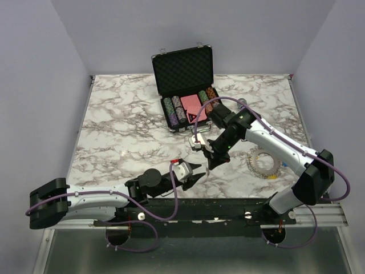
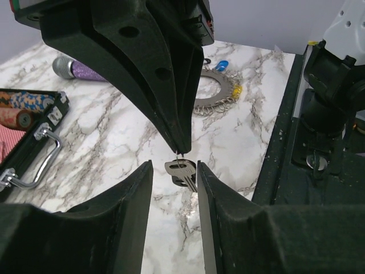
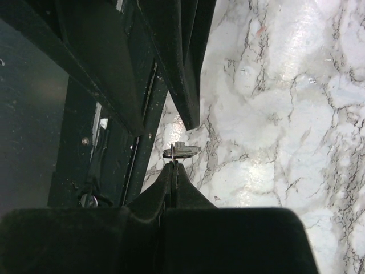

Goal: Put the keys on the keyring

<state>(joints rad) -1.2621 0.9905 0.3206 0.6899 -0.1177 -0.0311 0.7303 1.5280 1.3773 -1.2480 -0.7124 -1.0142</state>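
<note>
Silver key hangs well above the desk, pinched at its head by the clenched right hand (a handover pose, I'd guess). Blade points down, long axis slightly tilted. Left hand straddles it, released, not yet clamped. Keyring lies well apart.

This is a robotics lab cell rather than a home or shop. A marble-print table is boxed in by bare lavender walls. Two arms are bolted to a black rail at its near edge, trailing purple cables. Staged props lie on it: a chip case and a keyring.
</note>
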